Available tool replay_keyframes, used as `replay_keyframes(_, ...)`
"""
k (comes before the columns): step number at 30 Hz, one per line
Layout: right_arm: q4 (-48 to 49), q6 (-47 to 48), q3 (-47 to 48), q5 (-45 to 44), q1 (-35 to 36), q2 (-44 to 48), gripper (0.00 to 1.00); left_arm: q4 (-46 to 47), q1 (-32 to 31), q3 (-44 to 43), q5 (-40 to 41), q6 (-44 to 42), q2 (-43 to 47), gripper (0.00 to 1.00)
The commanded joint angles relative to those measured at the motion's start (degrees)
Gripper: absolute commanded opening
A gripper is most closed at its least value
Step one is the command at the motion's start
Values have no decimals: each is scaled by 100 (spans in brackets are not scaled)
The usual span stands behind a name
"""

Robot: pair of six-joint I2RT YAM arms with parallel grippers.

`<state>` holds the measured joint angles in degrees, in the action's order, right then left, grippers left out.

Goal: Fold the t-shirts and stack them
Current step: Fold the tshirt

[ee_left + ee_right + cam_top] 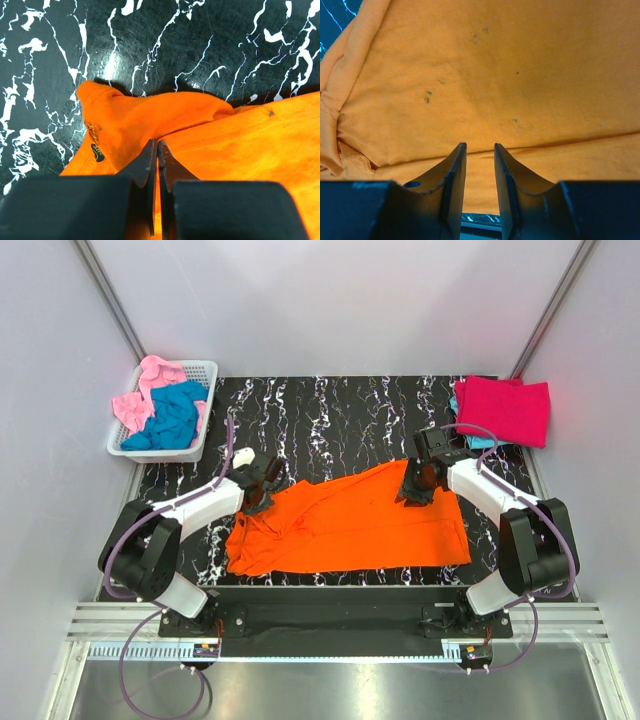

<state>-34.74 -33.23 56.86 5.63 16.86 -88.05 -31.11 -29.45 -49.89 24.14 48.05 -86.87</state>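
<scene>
An orange t-shirt (350,525) lies spread across the near middle of the table. My left gripper (262,494) is at its far left corner. In the left wrist view the left gripper (157,143) is shut on a raised fold of the orange t-shirt (150,120). My right gripper (414,491) is over the shirt's far right part. In the right wrist view the right gripper (480,146) is open by a narrow gap, tips at a fold line of the orange t-shirt (485,75). A folded crimson-pink t-shirt (505,408) lies at the back right on a teal one (478,441).
A white lattice basket (196,373) stands at the back left and holds a light pink t-shirt (150,385) and a teal blue t-shirt (175,418). Black marbled tabletop (330,420) shows behind the orange shirt. Grey walls close in on the left, right and back.
</scene>
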Motion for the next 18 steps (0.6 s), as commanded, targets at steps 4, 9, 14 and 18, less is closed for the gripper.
replay_keyframes(4, 73, 10, 27, 35, 19, -37, 35, 62, 18, -179, 73, -68, 65, 0)
replay_keyframes(9, 55, 10, 27, -18, 19, -28, 35, 9, 18, -240, 21, -216, 249, 0)
replay_keyframes(14, 46, -51, 220, -333, 19, 33, 36, -324, 18, -767, 125, -533, 714, 0)
replay_keyframes(18, -120, 10, 615, -817, 1, -36, 40, -676, 89, -1400, 240, -744, 829, 0)
